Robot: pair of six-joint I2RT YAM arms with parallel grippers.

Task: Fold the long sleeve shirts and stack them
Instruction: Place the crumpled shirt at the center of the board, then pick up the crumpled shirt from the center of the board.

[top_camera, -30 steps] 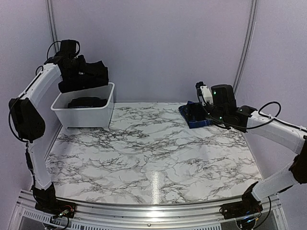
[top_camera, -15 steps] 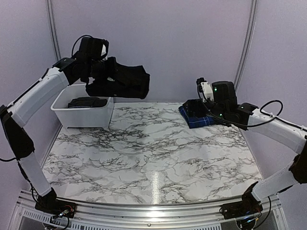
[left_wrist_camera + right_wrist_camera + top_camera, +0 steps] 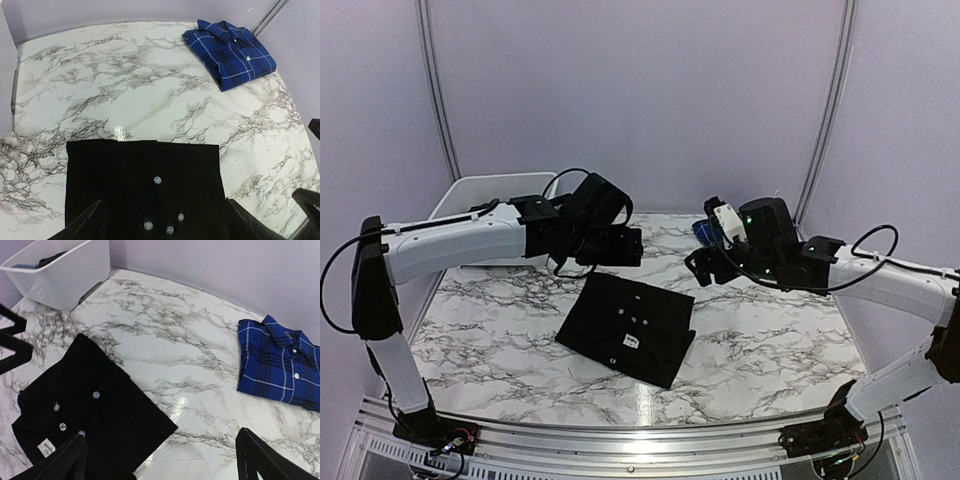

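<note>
Left gripper [image 3: 162, 212]: fingers spread wide, nothing held; hangs over the upper edge of the black shirt [image 3: 140, 185], at the middle of the overhead frame

Right gripper [image 3: 162, 452]: fingers spread wide, nothing held; sits right of centre in the overhead frame, above bare counter [image 3: 770, 340] between the two shirts

Black shirt: folded to a rough rectangle, flat on the marble counter, centre to lower centre of the overhead frame, turned at an angle; white buttons and a small white label face up

Blue plaid shirt [image 3: 280, 365]: folded, collar and buttons up, flat on the counter; right side of the right wrist frame, well apart from the black shirt; mostly hidden behind the right gripper from overhead

White bin [image 3: 65, 270]: upper left of the right wrist frame, dark cloth showing inside
</note>
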